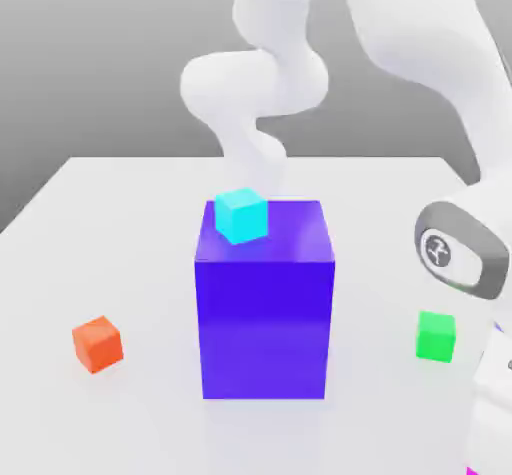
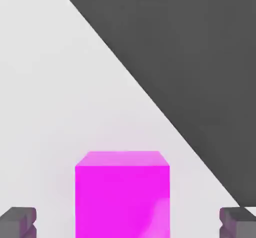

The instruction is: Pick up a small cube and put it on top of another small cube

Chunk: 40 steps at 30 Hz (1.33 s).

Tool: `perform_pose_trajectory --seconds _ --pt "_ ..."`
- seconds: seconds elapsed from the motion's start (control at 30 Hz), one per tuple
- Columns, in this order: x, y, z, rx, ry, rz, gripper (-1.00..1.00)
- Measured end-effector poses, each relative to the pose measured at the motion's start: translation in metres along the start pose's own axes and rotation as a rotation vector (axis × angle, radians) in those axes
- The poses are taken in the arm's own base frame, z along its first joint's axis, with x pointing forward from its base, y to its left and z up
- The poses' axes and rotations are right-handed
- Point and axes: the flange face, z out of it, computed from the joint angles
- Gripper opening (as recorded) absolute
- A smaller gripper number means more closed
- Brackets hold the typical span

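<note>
1. One large blue block (image 1: 265,313) stood on the white tabletop (image 1: 120,223) and serves here as the landmark.
2. Four small cubes could be counted: a cyan cube (image 1: 241,214), an orange cube (image 1: 98,343), a green cube (image 1: 436,336) and a magenta cube (image 2: 122,194).
3. The cyan cube sat on top of the blue block, off its middle toward the exterior view's left, slightly turned against the block's edges.
4. The orange cube lay on the tabletop, well apart from the blue block, on the exterior view's left.
5. The green cube lay on the tabletop, well apart from the blue block, on the exterior view's right.
6. The magenta cube was a plain, glossy, solid-coloured cube, resting on the tabletop in the hand view.
7. The end effector (image 2: 128,222) was spread wide, its two dark fingertips (image 2: 19,221) clear of the magenta cube on either side, gripping nothing.
8. One white robot arm (image 1: 260,83) rose behind the blue block.
</note>
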Motion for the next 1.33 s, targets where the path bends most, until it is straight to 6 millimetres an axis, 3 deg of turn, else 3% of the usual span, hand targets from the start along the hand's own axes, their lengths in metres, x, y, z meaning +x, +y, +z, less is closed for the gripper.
perform_pose_trajectory --seconds 0.2,0.27,0.37,0.57,0.87,1.0,1.2,1.23,1.33 --pt "0.000 0.000 0.004 0.000 -0.001 0.000 -1.00" --pt "0.000 0.000 -0.012 0.000 -0.001 0.000 -1.00" --pt "-0.001 -0.001 -0.053 -0.001 -0.001 -0.006 -1.00" --pt "-0.059 -0.017 -0.084 -0.038 0.010 -0.317 -1.00" --pt "-0.163 -0.029 -0.110 -0.037 0.008 -0.834 -1.00" --pt "-0.210 -0.026 -0.113 -0.009 -0.001 -1.057 -1.00" --pt "-0.217 -0.022 -0.062 0.000 -0.002 -1.098 -1.00" --pt "-0.218 -0.022 -0.053 -0.001 -0.002 -1.099 1.00" --pt "-0.218 -0.022 -0.053 -0.001 -0.002 -1.099 1.00"
